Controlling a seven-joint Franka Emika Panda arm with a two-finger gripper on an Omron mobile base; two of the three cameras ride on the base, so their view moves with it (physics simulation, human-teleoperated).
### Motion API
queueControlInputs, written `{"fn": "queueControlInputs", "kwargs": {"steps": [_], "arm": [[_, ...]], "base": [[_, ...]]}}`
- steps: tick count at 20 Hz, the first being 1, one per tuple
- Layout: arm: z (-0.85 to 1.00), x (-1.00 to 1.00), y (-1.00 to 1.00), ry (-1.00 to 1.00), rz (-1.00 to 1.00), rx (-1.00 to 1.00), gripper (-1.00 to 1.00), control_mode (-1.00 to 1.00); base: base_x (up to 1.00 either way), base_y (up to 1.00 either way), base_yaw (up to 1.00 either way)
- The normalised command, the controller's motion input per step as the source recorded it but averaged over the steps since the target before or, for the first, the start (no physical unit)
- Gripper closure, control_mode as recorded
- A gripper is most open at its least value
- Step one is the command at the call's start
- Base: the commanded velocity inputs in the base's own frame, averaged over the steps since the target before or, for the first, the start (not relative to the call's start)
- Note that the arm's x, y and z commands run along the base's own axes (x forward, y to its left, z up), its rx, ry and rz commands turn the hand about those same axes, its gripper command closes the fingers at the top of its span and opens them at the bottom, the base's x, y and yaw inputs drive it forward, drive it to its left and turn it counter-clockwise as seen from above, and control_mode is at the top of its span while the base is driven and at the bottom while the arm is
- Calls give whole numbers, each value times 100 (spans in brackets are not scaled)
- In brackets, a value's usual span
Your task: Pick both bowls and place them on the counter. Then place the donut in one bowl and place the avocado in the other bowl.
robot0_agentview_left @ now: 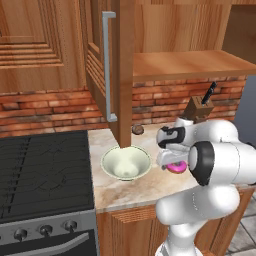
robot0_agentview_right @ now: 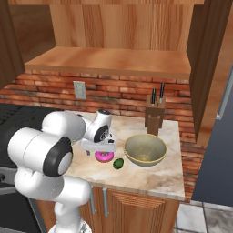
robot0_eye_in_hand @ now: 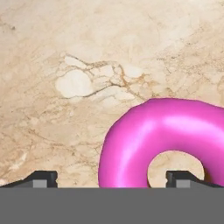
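Observation:
The pink-iced donut [robot0_eye_in_hand: 131, 144] lies on the beige marbled counter [robot0_eye_in_hand: 65, 52], low and right in the hand view. My gripper [robot0_eye_in_hand: 111, 180] hangs open just above it, and the ring's left side sits between the spread fingertips [robot0_eye_in_hand: 43, 178]. From the right base view the gripper [robot0_agentview_right: 101, 152] is directly over the donut [robot0_agentview_right: 103, 157], with the dark green avocado [robot0_agentview_right: 119, 164] beside it and the olive-tan bowl [robot0_agentview_right: 145, 149] upright further right. The cream-white bowl [robot0_agentview_left: 126, 162] stands upright on the counter [robot0_agentview_left: 150, 189], left of the gripper [robot0_agentview_left: 171, 161] and the donut [robot0_agentview_left: 176, 168].
A knife block [robot0_agentview_right: 154, 118] stands at the back against the brick wall. A small brown lump [robot0_agentview_left: 138, 130] lies behind the cream-white bowl. The black stovetop [robot0_agentview_left: 42, 170] adjoins the counter on the left. An open cabinet door [robot0_agentview_left: 112, 70] hangs above the cream-white bowl.

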Motion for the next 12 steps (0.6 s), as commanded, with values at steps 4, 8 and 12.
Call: {"fn": "queueControlInputs", "kwargs": {"steps": [4,8,12], "arm": [[-16,23,0,-1,12,-1,-100,-100],[-12,12,0,0,14,0,-100,-100],[-18,0,0,0,11,-1,100,-100]], "base": [[0,0,0],[0,0,0],[0,0,0]]}}
